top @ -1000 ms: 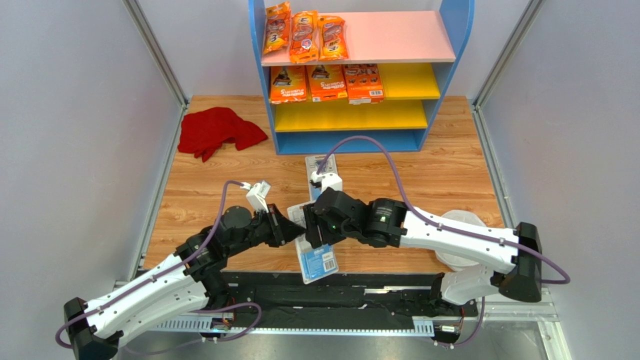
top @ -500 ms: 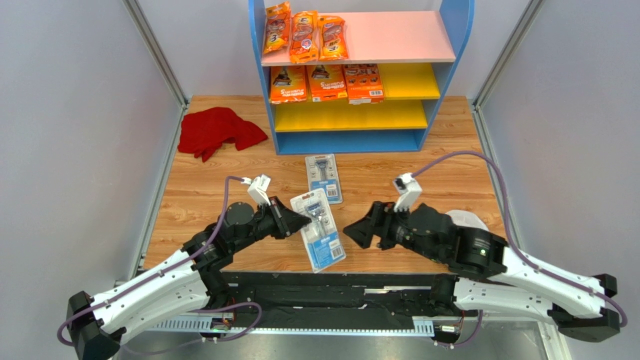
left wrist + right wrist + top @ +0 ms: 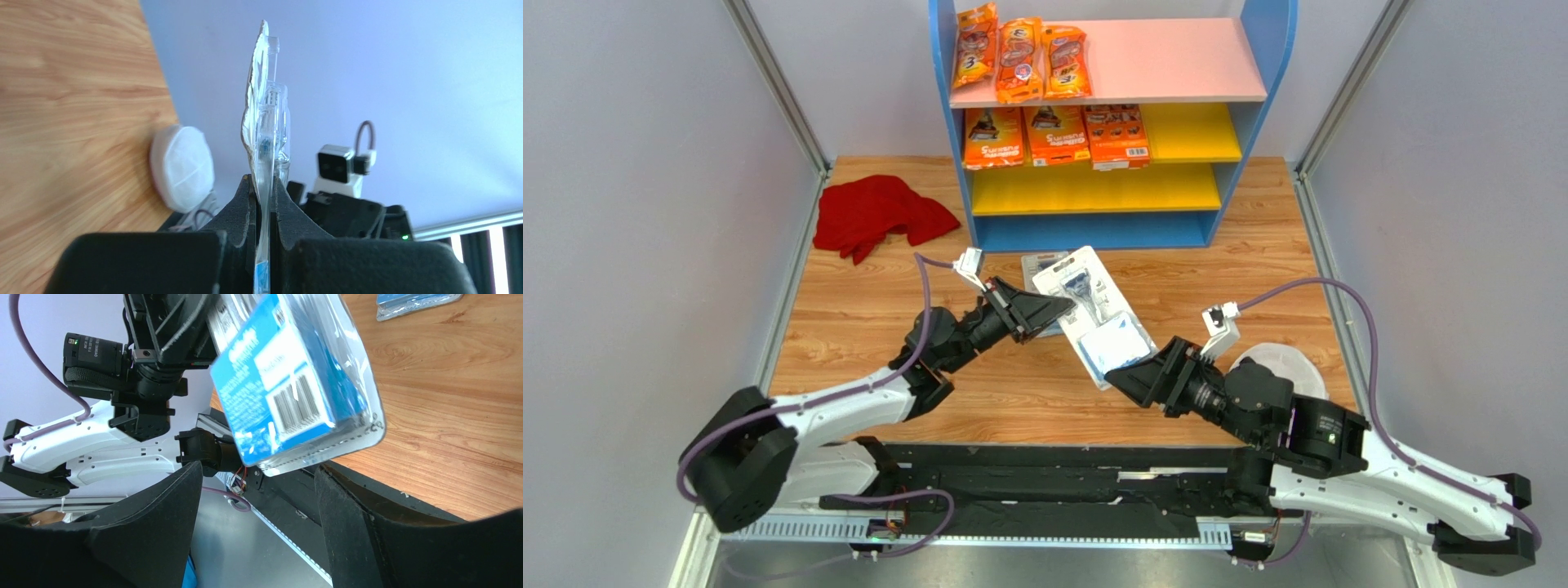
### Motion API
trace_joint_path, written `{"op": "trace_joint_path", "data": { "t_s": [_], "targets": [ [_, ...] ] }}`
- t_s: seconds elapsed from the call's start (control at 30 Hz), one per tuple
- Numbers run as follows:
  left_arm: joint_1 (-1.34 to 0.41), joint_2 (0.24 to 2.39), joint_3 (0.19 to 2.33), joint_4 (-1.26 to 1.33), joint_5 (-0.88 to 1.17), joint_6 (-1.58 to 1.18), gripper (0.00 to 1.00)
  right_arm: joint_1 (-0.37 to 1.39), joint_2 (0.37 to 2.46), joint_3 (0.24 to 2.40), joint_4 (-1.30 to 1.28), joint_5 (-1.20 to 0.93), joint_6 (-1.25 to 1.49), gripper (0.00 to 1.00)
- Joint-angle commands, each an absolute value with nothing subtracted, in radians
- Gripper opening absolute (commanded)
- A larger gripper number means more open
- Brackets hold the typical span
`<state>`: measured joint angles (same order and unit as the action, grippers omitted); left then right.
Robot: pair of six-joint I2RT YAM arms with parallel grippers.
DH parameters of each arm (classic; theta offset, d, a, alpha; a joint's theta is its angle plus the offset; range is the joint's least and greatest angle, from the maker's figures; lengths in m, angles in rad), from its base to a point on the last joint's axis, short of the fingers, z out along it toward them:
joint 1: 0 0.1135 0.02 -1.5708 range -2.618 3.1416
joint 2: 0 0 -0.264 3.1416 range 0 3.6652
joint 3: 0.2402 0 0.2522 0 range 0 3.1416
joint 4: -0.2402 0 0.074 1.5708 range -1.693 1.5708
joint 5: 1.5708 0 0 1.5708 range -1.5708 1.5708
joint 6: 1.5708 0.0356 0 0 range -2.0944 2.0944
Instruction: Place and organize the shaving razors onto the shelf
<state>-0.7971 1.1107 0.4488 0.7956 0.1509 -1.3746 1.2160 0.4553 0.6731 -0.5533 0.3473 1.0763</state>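
Observation:
A grey-blue blister card with one razor [image 3: 1095, 316] is held off the table, tilted, with my left gripper [image 3: 1033, 312] shut on its edge. In the left wrist view the card [image 3: 264, 122] stands edge-on between the pressed fingers [image 3: 242, 202]. My right gripper [image 3: 1122, 374] is open just below the card's barcode end [image 3: 294, 386], its fingers [image 3: 153, 527] spread and not touching it. A second blister card [image 3: 1048, 263] lies flat on the table, partly hidden. The shelf [image 3: 1261, 74] holds orange bags [image 3: 1020, 59] on its pink top and orange cards [image 3: 1057, 135] on the upper yellow board.
A red cloth [image 3: 879, 214] lies crumpled at the back left of the wooden table. A round white lidded dish [image 3: 1274, 365] sits at the right, beside my right arm. The lower yellow board [image 3: 1100, 190] has nothing on it.
My right gripper let go of the card, drew back, and has returned open under its lower end. My left gripper has carried the card away from me and turned it.

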Motion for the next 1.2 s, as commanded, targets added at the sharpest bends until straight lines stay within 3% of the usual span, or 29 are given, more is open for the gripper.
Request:
{"op": "trace_joint_path", "data": {
  "t_s": [0.0,0.17,0.6,1.17],
  "targets": [
    [-0.792,1.261,0.46,1.311,0.19,-1.549,0.0,1.216,0.425,0.657,-0.448,0.37,1.132,0.69],
    [-0.795,1.426,0.503,1.52,0.241,-1.623,0.0,1.216,0.352,0.647,-0.471,0.426,1.124,0.65],
    [-0.799,1.424,0.505,1.528,0.244,-1.635,0.0,1.215,0.258,0.537,-0.442,0.494,1.14,0.53],
    [-0.798,1.424,0.512,1.517,0.189,-1.533,0.0,1.216,0.291,0.587,-0.538,0.434,1.203,0.59]
  ]
}}
